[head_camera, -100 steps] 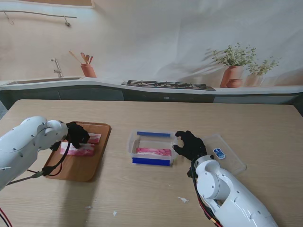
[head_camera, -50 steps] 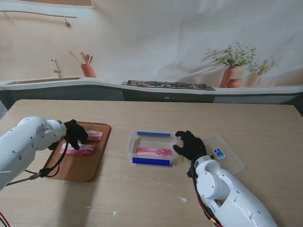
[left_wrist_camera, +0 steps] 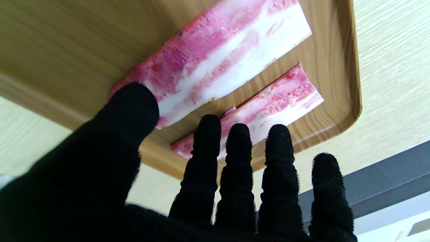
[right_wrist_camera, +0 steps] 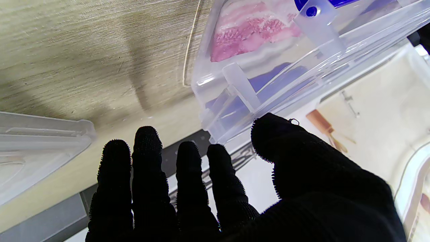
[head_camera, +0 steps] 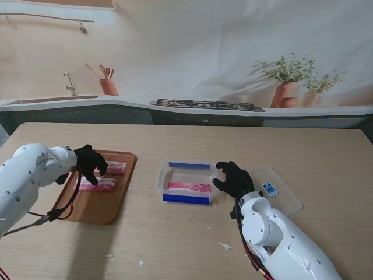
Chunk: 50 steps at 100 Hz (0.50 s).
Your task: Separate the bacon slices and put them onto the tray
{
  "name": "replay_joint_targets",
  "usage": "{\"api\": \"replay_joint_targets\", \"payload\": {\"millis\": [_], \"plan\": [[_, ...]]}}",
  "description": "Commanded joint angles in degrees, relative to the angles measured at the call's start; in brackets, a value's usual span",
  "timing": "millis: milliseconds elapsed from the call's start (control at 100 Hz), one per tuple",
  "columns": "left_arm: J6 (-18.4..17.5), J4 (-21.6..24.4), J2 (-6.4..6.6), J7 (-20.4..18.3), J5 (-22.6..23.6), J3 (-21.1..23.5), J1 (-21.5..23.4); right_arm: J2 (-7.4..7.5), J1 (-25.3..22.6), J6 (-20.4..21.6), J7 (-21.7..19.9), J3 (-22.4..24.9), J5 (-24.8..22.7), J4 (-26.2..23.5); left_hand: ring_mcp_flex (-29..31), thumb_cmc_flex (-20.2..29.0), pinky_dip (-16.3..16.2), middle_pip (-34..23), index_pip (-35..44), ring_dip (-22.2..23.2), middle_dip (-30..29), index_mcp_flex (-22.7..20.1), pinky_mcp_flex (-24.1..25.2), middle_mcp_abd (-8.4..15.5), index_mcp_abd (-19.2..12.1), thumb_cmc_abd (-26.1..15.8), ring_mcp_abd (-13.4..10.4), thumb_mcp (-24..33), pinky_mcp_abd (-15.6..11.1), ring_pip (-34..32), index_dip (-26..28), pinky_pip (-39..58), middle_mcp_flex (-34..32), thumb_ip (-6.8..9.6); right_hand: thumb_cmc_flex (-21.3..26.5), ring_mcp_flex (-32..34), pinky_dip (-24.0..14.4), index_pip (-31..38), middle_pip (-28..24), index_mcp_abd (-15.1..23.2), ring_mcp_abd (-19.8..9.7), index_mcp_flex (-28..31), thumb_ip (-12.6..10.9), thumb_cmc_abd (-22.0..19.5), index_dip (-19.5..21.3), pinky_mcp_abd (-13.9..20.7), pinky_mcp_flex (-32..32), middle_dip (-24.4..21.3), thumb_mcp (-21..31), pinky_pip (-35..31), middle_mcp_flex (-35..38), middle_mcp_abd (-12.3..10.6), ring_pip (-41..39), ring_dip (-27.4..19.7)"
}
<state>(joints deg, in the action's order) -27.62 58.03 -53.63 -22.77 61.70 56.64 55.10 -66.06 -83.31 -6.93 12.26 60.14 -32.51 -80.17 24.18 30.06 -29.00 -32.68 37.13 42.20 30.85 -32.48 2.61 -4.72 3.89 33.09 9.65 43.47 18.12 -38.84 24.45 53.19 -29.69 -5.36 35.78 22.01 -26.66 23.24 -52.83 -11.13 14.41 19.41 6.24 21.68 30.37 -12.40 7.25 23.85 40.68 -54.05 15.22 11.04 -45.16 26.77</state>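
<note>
2 bacon slices (head_camera: pixel 102 177), pink w/ white fat streaks, lie side by side on wooden tray (head_camera: pixel 99 209). More bacon in clear tub (head_camera: pixel 187 182). Lid (head_camera: pixel 280 194) has blue sticker, text unreadable. Left hand (head_camera: pixel 89 163) and right hand (head_camera: pixel 235 179) both spread, empty.

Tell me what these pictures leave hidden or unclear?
- Stand view: the left hand covers the left end of the back bacon slice on the tray.
- Stand view: whether the bacon in the container is one slice or several cannot be told.
- Right wrist view: the container is cut off by the edge; the right hand hides its corner.
</note>
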Motion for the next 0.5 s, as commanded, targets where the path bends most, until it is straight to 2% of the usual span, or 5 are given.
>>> {"api": "replay_joint_targets", "payload": {"millis": [0, 80, 280, 380, 490], "plan": [[-0.55, 2.26, -0.03, -1.14, 0.04, 1.62, 1.16, -0.48, -0.42, -0.09, -0.66, -0.12, 0.09, -0.22, -0.76, -1.66, -0.69, -0.98, 1.49, -0.17, 0.1, -1.22, 1.5, -0.21, -0.62, -0.02, 0.75, -1.13, 1.02, 0.14, 0.98, -1.3, 0.13, 1.86, 0.68, 0.3, -1.26, 0.07, -0.22, 1.03, 1.05, -0.12, -0.97, -0.75, -0.27, -0.96, -0.26, -0.03, -0.81, -0.12, 0.17, -0.34, 0.16, -0.25], [-1.33, 4.62, -0.27, -1.18, 0.11, 5.01, 2.97, -0.5, -0.4, -0.14, -0.69, -0.16, 0.18, -0.2, -0.09, -1.57, -0.85, -1.84, 1.41, 0.48, 1.05, -0.86, 1.49, 0.21, -0.71, -0.86, 0.58, -1.74, 1.14, -0.65, 1.33, -1.59, -0.57, 2.3, 0.72, 0.34, -1.27, 0.05, -0.22, 0.98, 1.1, -0.12, -0.98, -0.78, -0.27, -0.97, -0.32, -0.03, -0.83, -0.07, 0.17, -0.34, 0.15, -0.24], [-0.76, 11.51, -1.56, -0.58, -4.1, 11.2, 6.95, -0.48, -0.35, -0.02, -0.82, -0.21, 0.27, -0.21, 3.35, -1.18, -2.21, -8.5, 1.22, 9.99, 9.01, 0.85, 0.71, 1.32, -0.39, -3.15, 0.36, -3.0, 1.69, -11.5, 2.32, -1.03, -5.18, 2.56, 0.75, 0.37, -1.35, 0.02, -0.22, 1.01, 1.07, -0.15, -0.99, -0.81, -0.27, -0.93, -0.14, -0.03, -0.86, -0.1, 0.17, -0.34, 0.12, -0.24], [-1.56, 15.49, -2.03, -0.33, -5.49, 12.42, 8.03, -0.49, -0.32, 0.05, -0.82, -0.21, 0.32, -0.19, 2.98, -0.5, -3.17, -3.08, 0.61, 6.84, 6.39, 1.16, -1.37, -0.25, 0.23, -4.15, 0.87, -3.98, 1.78, -5.55, 2.3, 0.34, -4.4, 2.77, 0.72, 0.38, -1.39, 0.03, -0.22, 1.0, 1.05, -0.13, -0.99, -0.86, -0.26, -0.9, -0.08, -0.03, -0.87, -0.11, 0.17, -0.34, 0.1, -0.23], [1.06, 20.11, -2.74, -2.54, -12.23, 12.0, 8.72, -0.51, -0.28, 0.17, -0.82, -0.2, 0.43, -0.15, 4.88, 1.98, -1.51, 1.22, -2.61, -2.83, -0.64, 0.98, -12.1, -3.95, 4.69, -4.12, 2.78, -2.31, 2.48, 2.9, -0.22, 4.28, -2.99, 2.86, 0.83, 0.38, -1.44, 0.03, -0.22, 0.97, 1.03, -0.13, -1.0, -0.82, -0.25, -0.91, 0.05, -0.03, -0.86, -0.18, 0.17, -0.34, 0.09, -0.22]]}}
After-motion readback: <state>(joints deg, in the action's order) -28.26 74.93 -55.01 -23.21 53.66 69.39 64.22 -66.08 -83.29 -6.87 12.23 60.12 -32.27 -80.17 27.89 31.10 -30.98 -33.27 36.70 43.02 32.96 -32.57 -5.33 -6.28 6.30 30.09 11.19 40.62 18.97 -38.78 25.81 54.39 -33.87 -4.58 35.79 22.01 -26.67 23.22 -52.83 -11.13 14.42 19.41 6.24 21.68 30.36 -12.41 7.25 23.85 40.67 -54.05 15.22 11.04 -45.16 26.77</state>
